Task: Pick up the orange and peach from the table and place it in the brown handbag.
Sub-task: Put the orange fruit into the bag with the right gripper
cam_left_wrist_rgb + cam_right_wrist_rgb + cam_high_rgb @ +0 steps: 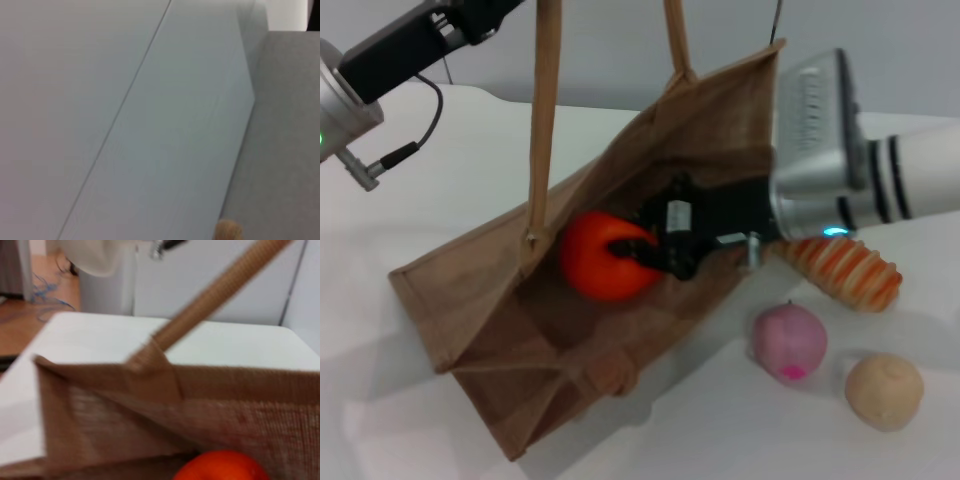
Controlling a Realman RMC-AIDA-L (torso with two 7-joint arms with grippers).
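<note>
The right claw [638, 250] grips the orange [602, 256] inside the brown handbag's [650, 330] open mouth. Lower it to the bag's floor before releasing. The peach [788, 342] waits on the worktop [720, 420]. The left claw is out of view.

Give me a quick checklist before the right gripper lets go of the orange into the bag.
1. Orange in the right gripper: ok, fingers closed around it.
2. Orange inside the brown handbag opening: ok, bag walls surround it.
3. Handbag mouth held open: ok, a handle runs up toward the left arm; the left gripper itself is out of view.
4. Peach reachable next: ok, on the table beside the bag.
5. Depth of the orange above the bag floor: cannot tell.
</note>
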